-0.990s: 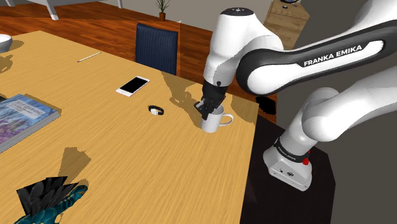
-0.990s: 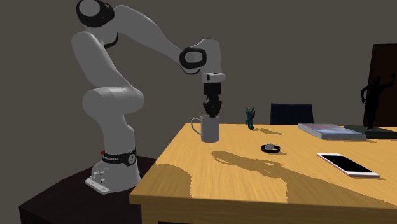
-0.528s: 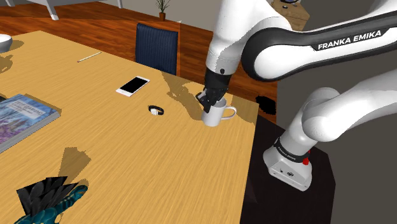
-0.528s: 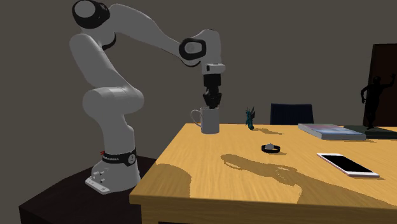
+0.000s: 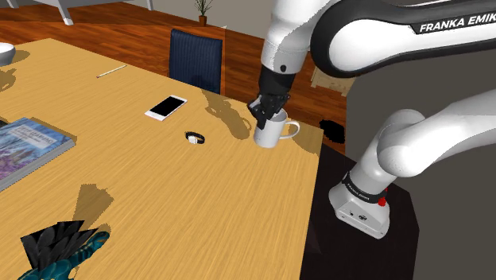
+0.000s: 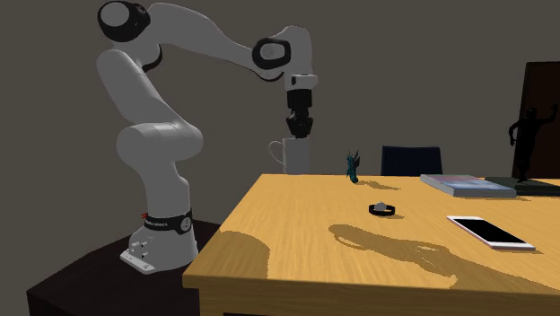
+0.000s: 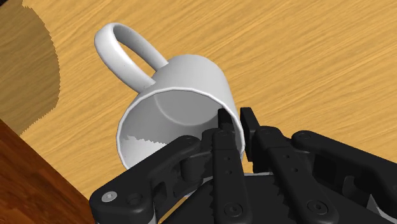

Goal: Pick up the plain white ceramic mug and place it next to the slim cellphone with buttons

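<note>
Mug (image 7: pixel 184 83), rim wall between the hand's (image 7: pixel 234 121) closed fingers (image 7: pixel 223 141).

You see the mug (image 7: pixel 191 79) as smooth, glazed white with a soft sheen. The surface (image 7: pixel 305 51) is light wood, finely grained and matt. The end effector (image 7: pixel 235 122) looks like matt black plastic. The floor (image 5: pixel 79 32) is darker, reddish wood.

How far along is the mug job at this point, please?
Done: the gripper is shut on the white mug, pinching its rim wall, and the mug hangs upright, apparently off the table. In hand: carrying it. Left: moving it across to the cellphone and setting it down beside it.
</note>
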Controlling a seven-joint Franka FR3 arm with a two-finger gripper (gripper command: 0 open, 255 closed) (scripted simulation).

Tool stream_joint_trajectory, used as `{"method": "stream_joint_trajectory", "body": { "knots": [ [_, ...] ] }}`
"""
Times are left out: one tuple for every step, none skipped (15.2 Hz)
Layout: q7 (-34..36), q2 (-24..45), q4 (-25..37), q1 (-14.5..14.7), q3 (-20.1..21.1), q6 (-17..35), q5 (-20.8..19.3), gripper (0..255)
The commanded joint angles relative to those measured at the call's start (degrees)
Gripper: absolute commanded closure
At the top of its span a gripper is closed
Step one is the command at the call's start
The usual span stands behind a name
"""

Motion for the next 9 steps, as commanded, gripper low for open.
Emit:
{"method": "stream_joint_trajectory", "body": {
  "knots": [
    [0.2, -0.2, 1.5, -0.1, -0.3, -1.7, -0.2, 255],
    [0.1, -0.3, 2.2, -0.1, -0.5, -2.5, -0.4, 255],
    [0.1, -0.4, 2.9, -0.1, -0.7, -3.2, -0.5, 255],
    [0.1, -0.5, 3.6, -0.2, -0.8, -4.0, -0.6, 255],
    [0.1, -0.5, 4.3, -0.2, -1.0, -4.8, -0.7, 255],
    [0.1, -0.6, 5.0, -0.3, -1.2, -5.6, -0.9, 255],
    [0.1, -0.6, 5.7, -0.4, -1.4, -6.3, -1.0, 255],
    [0.1, -0.6, 6.5, -0.4, -1.5, -7.1, -1.1, 255],
    [0.1, -0.6, 7.2, -0.5, -1.7, -7.8, -1.2, 255]
  ]
}}
